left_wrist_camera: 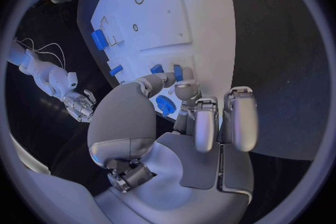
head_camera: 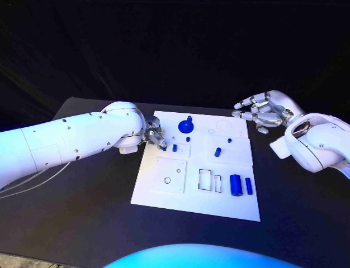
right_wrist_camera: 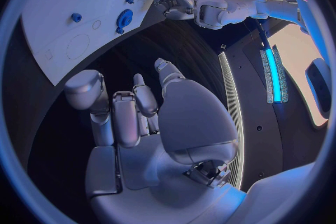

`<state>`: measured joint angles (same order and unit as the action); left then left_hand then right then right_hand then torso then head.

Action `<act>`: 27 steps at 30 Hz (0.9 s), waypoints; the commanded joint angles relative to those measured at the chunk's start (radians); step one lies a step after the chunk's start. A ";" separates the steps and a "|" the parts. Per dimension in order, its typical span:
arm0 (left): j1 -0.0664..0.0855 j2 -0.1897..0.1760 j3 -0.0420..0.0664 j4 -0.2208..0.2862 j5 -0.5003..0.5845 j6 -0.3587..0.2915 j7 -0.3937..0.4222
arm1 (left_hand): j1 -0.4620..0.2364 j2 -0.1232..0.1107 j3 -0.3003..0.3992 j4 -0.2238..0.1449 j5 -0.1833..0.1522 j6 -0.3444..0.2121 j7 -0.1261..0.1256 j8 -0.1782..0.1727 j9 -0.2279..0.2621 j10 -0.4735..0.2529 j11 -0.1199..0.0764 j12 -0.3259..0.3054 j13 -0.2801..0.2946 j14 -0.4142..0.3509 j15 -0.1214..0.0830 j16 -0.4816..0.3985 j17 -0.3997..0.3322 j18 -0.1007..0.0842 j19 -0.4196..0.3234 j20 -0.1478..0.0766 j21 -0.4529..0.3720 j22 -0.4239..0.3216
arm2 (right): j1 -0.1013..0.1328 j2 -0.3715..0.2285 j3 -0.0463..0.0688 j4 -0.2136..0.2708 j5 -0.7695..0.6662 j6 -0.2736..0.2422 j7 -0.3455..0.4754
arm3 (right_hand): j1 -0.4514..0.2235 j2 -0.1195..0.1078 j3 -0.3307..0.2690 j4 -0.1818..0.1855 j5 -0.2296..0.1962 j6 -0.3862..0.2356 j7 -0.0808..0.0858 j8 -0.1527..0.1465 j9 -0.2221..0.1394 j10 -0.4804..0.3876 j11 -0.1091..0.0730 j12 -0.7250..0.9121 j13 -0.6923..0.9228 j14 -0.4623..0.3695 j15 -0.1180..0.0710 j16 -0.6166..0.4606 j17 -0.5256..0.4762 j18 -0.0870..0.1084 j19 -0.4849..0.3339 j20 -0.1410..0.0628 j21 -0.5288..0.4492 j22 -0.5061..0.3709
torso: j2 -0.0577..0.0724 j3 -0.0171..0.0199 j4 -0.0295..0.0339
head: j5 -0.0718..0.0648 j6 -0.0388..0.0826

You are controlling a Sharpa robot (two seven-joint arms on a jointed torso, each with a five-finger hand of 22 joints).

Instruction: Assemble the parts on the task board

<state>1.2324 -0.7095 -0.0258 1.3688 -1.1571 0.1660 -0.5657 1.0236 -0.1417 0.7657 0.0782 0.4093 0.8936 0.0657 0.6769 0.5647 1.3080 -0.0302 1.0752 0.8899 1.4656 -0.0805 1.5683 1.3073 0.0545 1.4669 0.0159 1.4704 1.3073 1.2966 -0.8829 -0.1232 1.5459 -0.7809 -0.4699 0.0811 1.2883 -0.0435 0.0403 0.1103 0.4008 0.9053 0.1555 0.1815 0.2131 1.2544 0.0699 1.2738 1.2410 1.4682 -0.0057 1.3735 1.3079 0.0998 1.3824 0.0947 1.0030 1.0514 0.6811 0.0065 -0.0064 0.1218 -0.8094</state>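
Observation:
The white task board [head_camera: 193, 192] lies in the middle of the table. On its far part stand a round blue gear-like part [head_camera: 185, 126] and a few small blue pieces [head_camera: 218, 151]. Two blue cylinders [head_camera: 236, 184] lie near the right edge. My left hand [head_camera: 155, 137] hovers low over the board's far left edge. Its fingers are closed on a small blue piece [head_camera: 174, 148]. In the left wrist view the gear [left_wrist_camera: 165, 105] shows under my left hand [left_wrist_camera: 189, 117]. My right hand [head_camera: 264, 111] is raised off the far right corner, fingers loosely spread, holding nothing.
Rectangular cut-outs [head_camera: 206, 177] and round holes [head_camera: 168, 180] mark the board's near half. Black table [head_camera: 70, 223] surrounds the board, with free room at the left and front. White cables [head_camera: 30, 181] trail under the left arm.

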 commanded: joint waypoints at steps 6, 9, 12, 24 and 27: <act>-0.002 0.004 -0.001 0.001 -0.009 0.014 -0.010 | -0.006 0.010 0.177 -0.187 0.018 0.029 -0.019 0.006 0.000 0.011 -0.002 0.012 0.008 0.105 -0.010 0.002 0.263 -0.020 0.039 -0.009 0.010 0.115 | 0.000 -0.002 0.000 0.002 -0.004 0.005 0.001 | 0.005 0.005 0.000 0.003 0.006 -0.004 -0.001 0.004 0.002 0.000 -0.001 0.003 0.001 0.039 -0.004 -0.005 0.087 0.017 -0.002 -0.004 -0.002 0.002 | 0.001 -0.0002 -0.0004 | -0.002 0.000; -0.002 0.007 -0.001 0.001 -0.007 0.026 -0.012 | -0.014 0.008 0.168 -0.186 0.021 0.032 -0.021 0.009 0.000 0.018 -0.002 0.019 0.014 0.105 -0.010 0.002 0.263 -0.020 0.040 -0.009 0.011 0.117 | 0.000 -0.002 0.000 0.003 -0.004 0.005 0.001 | 0.005 0.005 0.000 0.003 0.006 -0.004 -0.001 0.004 0.002 0.000 -0.001 0.003 0.001 0.039 -0.004 -0.005 0.087 0.017 -0.002 -0.004 -0.002 0.002 | 0.000 0.0000 -0.0004 | -0.003 -0.001; -0.002 0.010 -0.001 0.002 -0.006 0.047 -0.017 | -0.027 0.011 0.132 -0.177 0.019 0.036 -0.027 0.018 0.001 0.031 -0.008 0.024 0.014 0.105 -0.011 0.002 0.263 -0.020 0.040 -0.009 0.011 0.119 | 0.000 -0.003 0.000 0.004 -0.004 0.005 0.001 | 0.006 0.005 0.001 0.003 0.006 -0.004 -0.001 0.004 0.002 0.000 -0.001 0.003 0.001 0.039 -0.004 -0.005 0.087 0.017 -0.002 -0.004 -0.003 0.001 | 0.000 -0.0002 -0.0004 | -0.003 -0.002; -0.001 0.023 -0.001 -0.006 -0.006 0.050 -0.040 | -0.041 0.020 0.053 -0.150 0.010 0.038 -0.038 0.032 0.000 0.051 -0.014 0.036 0.019 0.105 -0.016 0.002 0.263 -0.024 0.047 -0.011 0.020 0.135 | 0.000 -0.005 0.000 0.006 -0.004 0.004 0.002 | 0.006 0.005 0.001 0.003 0.010 -0.004 -0.001 0.005 0.002 0.000 -0.001 0.002 0.000 0.039 -0.004 -0.005 0.087 0.017 -0.002 -0.004 -0.004 0.001 | 0.000 -0.0003 0.0001 | -0.007 -0.005; -0.001 0.026 -0.001 -0.008 -0.008 0.052 -0.042 | -0.041 0.023 0.039 -0.145 0.010 0.040 -0.040 0.034 -0.001 0.055 -0.015 0.040 0.022 0.105 -0.017 0.002 0.263 -0.025 0.049 -0.012 0.023 0.139 | 0.000 -0.005 0.000 0.007 -0.004 0.004 0.002 | 0.006 0.005 0.002 0.003 0.012 -0.004 -0.001 0.005 0.002 0.000 -0.001 0.002 0.000 0.039 -0.004 -0.005 0.087 0.017 -0.001 -0.004 -0.004 0.001 | 0.000 -0.0003 0.0010 | -0.007 -0.006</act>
<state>1.2364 -0.6877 -0.0236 1.3596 -1.1625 0.1818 -0.5983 0.9802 -0.1292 0.7246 0.0172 0.4218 0.9128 0.0524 0.7047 0.5641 1.3571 -0.0437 1.1097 0.9117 1.4658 -0.0882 1.5683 1.3080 0.0390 1.4670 0.0087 1.4900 1.3073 1.2965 -0.8878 -0.1232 1.5514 -0.7809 -0.4699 0.0811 1.2883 -0.0435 0.0403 0.1103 0.4064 0.9053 0.1555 0.1814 0.2137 1.2544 0.0700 1.2738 1.2409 1.4682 -0.0057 1.3735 1.3076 0.0997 1.3824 0.0948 1.0030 1.0521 0.6811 0.0064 -0.0059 0.1149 -0.8142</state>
